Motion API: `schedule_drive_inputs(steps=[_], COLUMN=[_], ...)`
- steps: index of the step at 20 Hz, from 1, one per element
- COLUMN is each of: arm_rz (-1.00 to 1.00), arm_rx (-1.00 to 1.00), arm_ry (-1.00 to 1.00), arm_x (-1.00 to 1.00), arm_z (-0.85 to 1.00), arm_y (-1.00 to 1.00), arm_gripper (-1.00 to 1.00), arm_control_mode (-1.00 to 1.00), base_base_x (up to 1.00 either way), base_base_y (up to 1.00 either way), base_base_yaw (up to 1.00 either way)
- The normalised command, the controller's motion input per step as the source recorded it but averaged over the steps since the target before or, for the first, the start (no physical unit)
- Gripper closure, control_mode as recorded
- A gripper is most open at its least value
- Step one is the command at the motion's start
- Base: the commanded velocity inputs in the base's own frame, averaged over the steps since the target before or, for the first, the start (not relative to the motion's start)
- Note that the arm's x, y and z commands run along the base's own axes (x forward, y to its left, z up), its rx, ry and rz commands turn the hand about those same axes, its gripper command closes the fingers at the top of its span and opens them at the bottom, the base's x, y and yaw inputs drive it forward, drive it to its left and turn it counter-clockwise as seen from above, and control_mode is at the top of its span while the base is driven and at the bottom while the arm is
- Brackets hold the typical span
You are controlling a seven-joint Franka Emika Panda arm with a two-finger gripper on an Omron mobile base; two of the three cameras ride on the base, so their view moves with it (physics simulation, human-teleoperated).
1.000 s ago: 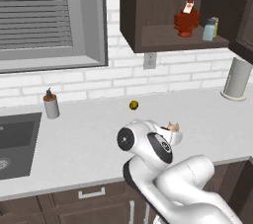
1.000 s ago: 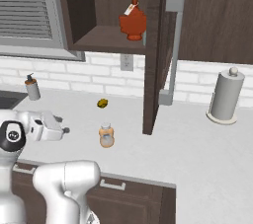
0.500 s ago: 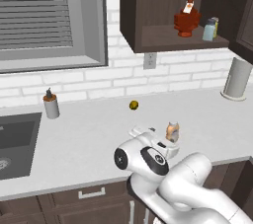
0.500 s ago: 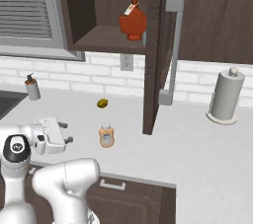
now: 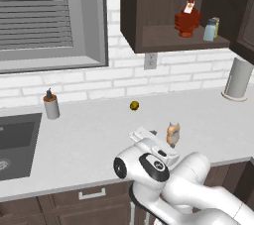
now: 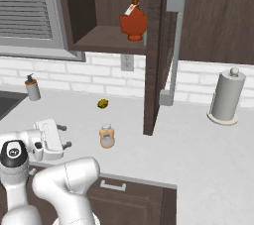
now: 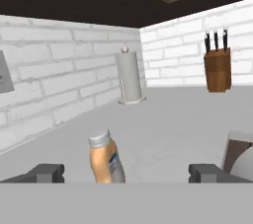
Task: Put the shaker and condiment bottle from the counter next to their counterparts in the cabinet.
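Pincer (image 7: 126,173) wide apart, empty

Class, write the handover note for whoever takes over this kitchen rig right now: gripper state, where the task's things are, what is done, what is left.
Gripper: open, low over the counter, facing the condiment bottle, which stands between the fingers' line but ungripped.
Shaker: on the cabinet shelf beside the yellow-green shaker, near the dark red bottle. That part looks done.
Left: grasp the condiment bottle, lift it to the shelf, set it by the dark red bottle.
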Motion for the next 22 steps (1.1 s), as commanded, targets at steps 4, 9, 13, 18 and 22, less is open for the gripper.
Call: schedule_drive_inputs(steps=[4, 9, 13, 18, 22], arm_rz=[0.0, 0.0, 0.0, 0.0, 0.0], arm_rx=[0.0, 0.03, 0.09, 0.12, 0.14], arm_ry=[0.0, 0.0, 0.05, 0.04, 0.05], arm_x=[0.35, 0.47, 0.53, 0.44, 0.19], arm_z=[0.0, 0.0, 0.0, 0.0, 0.0], arm_y=[-0.34, -0.35, -0.45, -0.54, -0.53], arm_gripper=[-1.0, -1.0, -1.0, -1.0, -1.0], arm_control_mode=[-1.0, -1.0, -1.0, -1.0, -1.0], base_base_x=[0.0, 0.0, 0.0, 0.0, 0.0], base_base_y=[0.0, 0.0, 0.0, 0.0, 0.0], base_base_yaw=[0.0, 0.0, 0.0, 0.0, 0.0])
